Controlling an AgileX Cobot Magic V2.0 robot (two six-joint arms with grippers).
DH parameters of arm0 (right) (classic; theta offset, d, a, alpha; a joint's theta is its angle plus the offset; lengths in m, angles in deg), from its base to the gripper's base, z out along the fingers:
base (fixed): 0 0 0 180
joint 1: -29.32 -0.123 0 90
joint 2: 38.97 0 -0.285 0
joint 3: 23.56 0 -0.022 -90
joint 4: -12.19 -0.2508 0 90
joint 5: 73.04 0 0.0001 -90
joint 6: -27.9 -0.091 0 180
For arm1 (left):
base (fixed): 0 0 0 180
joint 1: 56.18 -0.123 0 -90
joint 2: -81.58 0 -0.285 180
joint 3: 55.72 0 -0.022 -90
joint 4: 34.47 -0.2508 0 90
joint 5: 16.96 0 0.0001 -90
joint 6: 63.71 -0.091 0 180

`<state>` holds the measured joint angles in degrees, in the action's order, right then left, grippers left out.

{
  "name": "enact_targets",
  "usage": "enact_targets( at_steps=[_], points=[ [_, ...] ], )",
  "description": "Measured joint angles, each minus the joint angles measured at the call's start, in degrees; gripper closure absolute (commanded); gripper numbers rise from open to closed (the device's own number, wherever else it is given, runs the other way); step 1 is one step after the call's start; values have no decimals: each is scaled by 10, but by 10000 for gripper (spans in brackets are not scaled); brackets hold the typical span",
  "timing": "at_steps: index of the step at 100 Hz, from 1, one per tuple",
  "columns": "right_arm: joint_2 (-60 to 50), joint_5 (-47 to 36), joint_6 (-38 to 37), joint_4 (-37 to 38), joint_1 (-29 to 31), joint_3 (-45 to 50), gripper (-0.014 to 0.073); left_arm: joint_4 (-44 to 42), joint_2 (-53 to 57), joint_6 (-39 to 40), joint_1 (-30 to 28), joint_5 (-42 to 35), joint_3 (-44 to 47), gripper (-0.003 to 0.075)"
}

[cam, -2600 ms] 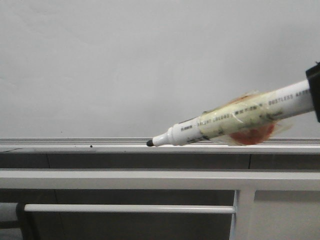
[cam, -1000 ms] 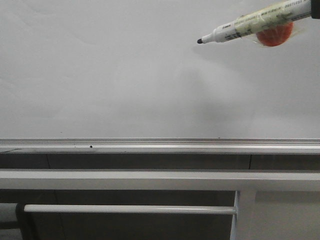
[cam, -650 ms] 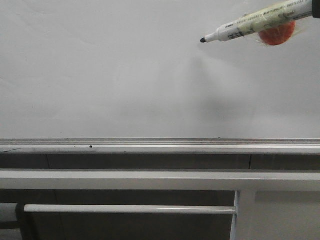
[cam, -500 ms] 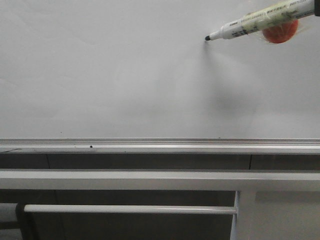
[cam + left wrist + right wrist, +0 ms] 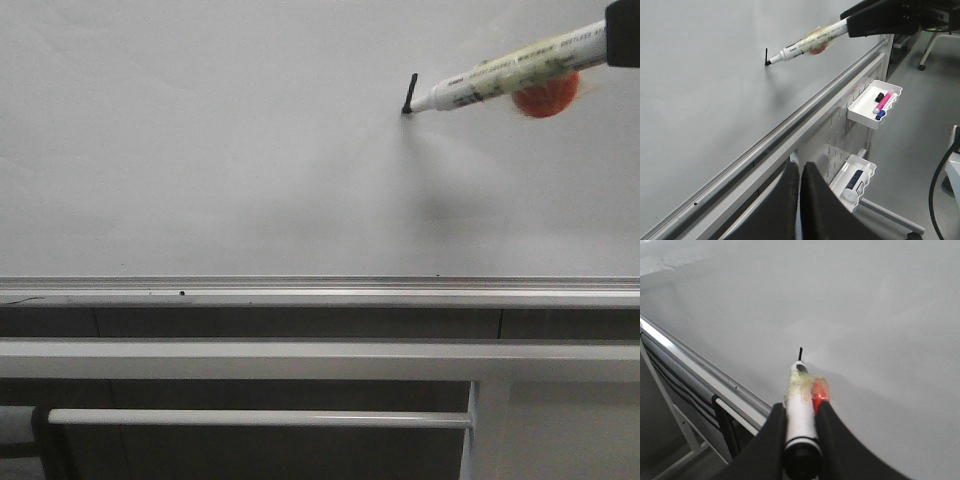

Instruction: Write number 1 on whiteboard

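Observation:
The whiteboard (image 5: 200, 150) fills most of the front view, with its silver bottom rail (image 5: 300, 292) below. A short black stroke, the number 1 (image 5: 410, 92), stands on the board at upper right. The tip of a white marker (image 5: 500, 75), wrapped in tape with an orange lump, touches the stroke's lower end. My right gripper (image 5: 801, 412) is shut on the marker (image 5: 800, 405); the stroke (image 5: 800, 353) shows just past its tip. My left gripper (image 5: 800, 172) is shut and holds nothing, low beside the frame. The left wrist view also catches the marker (image 5: 807, 42) and stroke (image 5: 766, 56).
Grey frame bars (image 5: 300, 358) run under the board. Two white trays hang below the board: one (image 5: 875, 102) holds markers and an eraser, the other (image 5: 855, 184) a bottle. A cable (image 5: 940, 180) hangs by the floor.
The marker rose from the bottom rail to the board's upper right, its tip met the board, then slid downward, leaving a short black stroke.

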<state>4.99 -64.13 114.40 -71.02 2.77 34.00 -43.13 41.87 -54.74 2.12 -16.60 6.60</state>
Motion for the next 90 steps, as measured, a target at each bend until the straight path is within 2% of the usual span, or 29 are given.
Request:
enact_targets(
  at_steps=[66, 90],
  points=[
    [65, 17, 2, -4, 0, 0, 655, -1, 0, 0, 0, -8, 0, 741],
    [37, 89, -9, -5, 0, 21, 636, -2, 0, 0, 0, -8, 0, 741]
  ],
)
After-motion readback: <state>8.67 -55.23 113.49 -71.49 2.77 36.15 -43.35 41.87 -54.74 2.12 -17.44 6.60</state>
